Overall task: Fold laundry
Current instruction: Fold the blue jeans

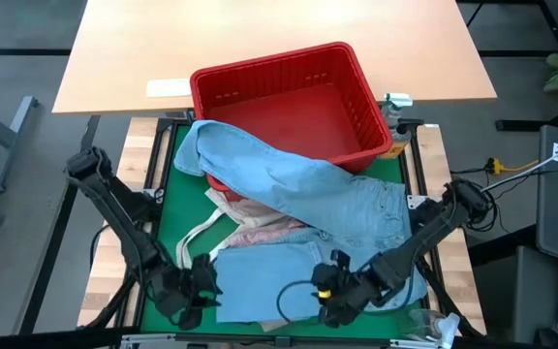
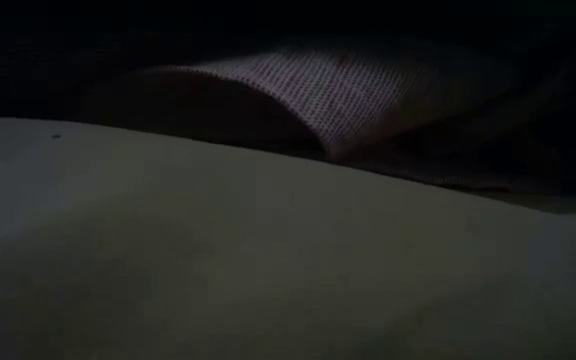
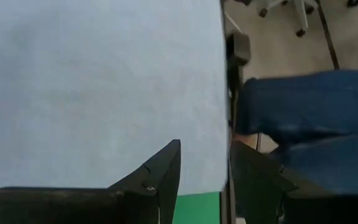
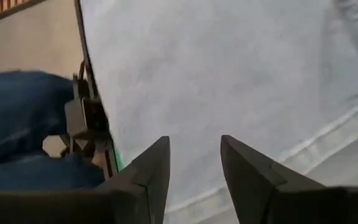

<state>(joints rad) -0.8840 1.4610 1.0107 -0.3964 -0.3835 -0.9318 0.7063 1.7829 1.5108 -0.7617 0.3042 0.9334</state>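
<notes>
Both grippers hover at the near edge of the green mat (image 1: 168,184), over a light blue cloth (image 1: 260,276) that lies flat there; the left gripper (image 1: 194,289) is at the cloth's near-left corner, the right gripper (image 1: 339,294) toward its near-right side. In each wrist view the fingers stand apart with nothing between them: the left pair (image 3: 166,171) hangs at the cloth's edge, with green mat showing beside it, and the right pair (image 4: 157,168) is over the cloth near a stitched hem. This looks like the start of a fold, the arms lining up to pinch the near edge. The next move calls for both pairs to close on one layer of that edge at matching spots, then lift and carry it toward the far side together. The jeans (image 1: 289,179) lie slantwise across the mat's middle, one end draped over the rim of the red basket (image 1: 356,97) at the far edge; a pink top (image 1: 269,231) and a pale strap peek out under them. The low view is dark and shows only cloth up close. No brand, label or writing can be read.
</notes>
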